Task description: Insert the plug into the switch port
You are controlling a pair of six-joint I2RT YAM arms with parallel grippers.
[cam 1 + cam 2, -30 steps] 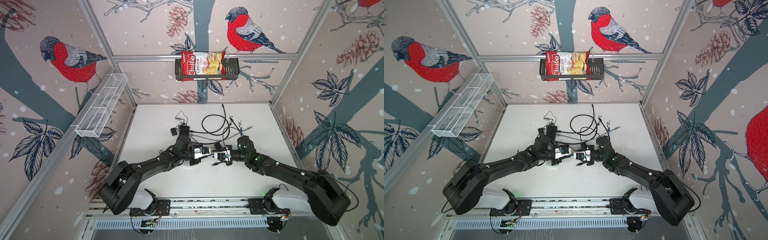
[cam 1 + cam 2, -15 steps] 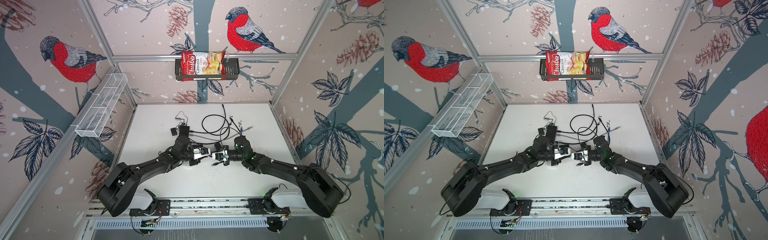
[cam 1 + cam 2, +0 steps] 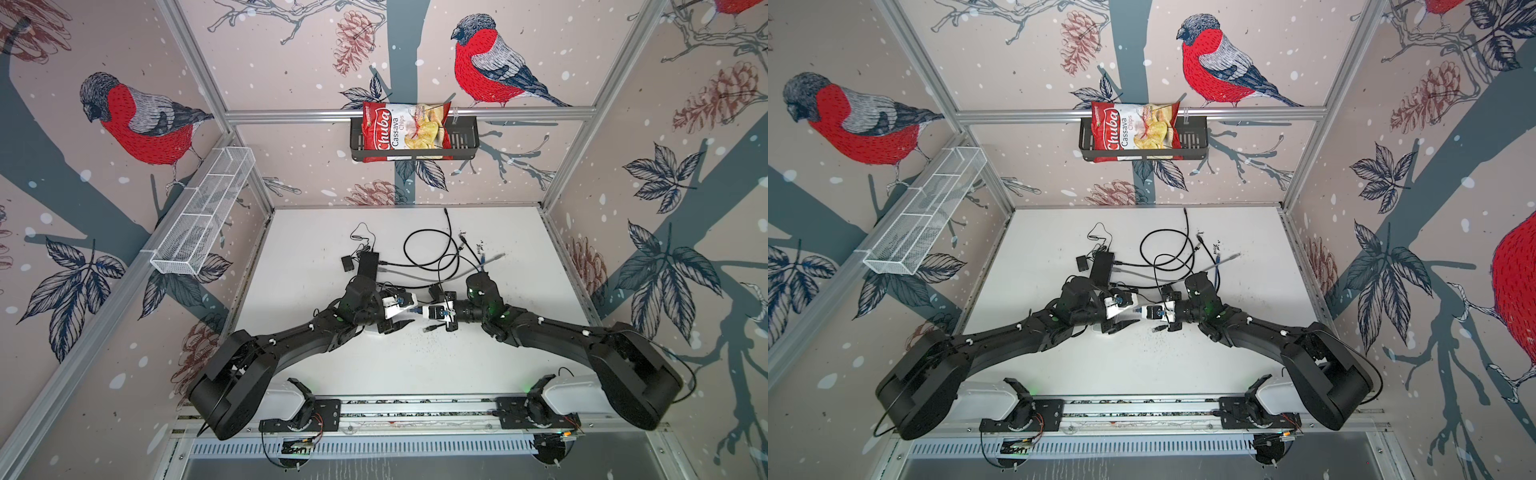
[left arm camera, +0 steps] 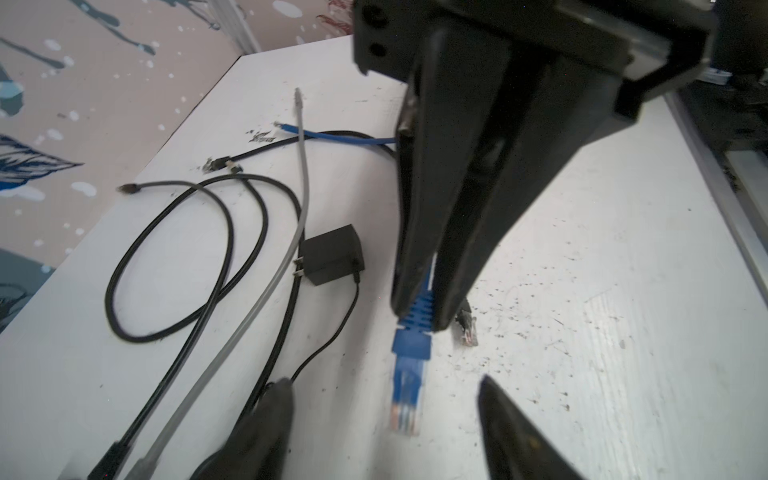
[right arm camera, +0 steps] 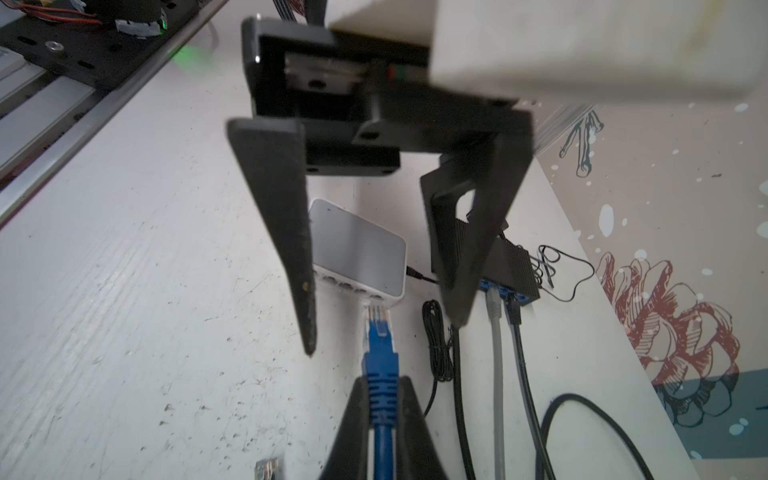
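The blue plug (image 5: pixel 377 332) sits on the end of a blue cable, and my right gripper (image 5: pixel 382 382) is shut on its ribbed boot. Its clear tip points at the port row of the white switch (image 5: pixel 361 245) but is still in the air, short of any port. My left gripper (image 4: pixel 384 384) is open, its fingers (image 5: pixel 291 249) spread on either side of the plug (image 4: pixel 409 374) without touching it. In both top views the two grippers (image 3: pixel 409 312) (image 3: pixel 1130 311) meet nose to nose at mid-table. The white switch (image 3: pixel 376 331) is mostly hidden under the left arm.
A black switch (image 5: pixel 505 266) with grey and black cables plugged in lies beside the white one. A black power adapter (image 4: pixel 332 253), looped black cables (image 4: pixel 174 257) and a loose plug (image 4: pixel 467 330) lie on the table. A chips bag (image 3: pixel 405 131) hangs in a back-wall basket.
My left gripper has opened and let go of the blue plug. My right gripper has closed on the plug's boot and moved a little left toward the switch.
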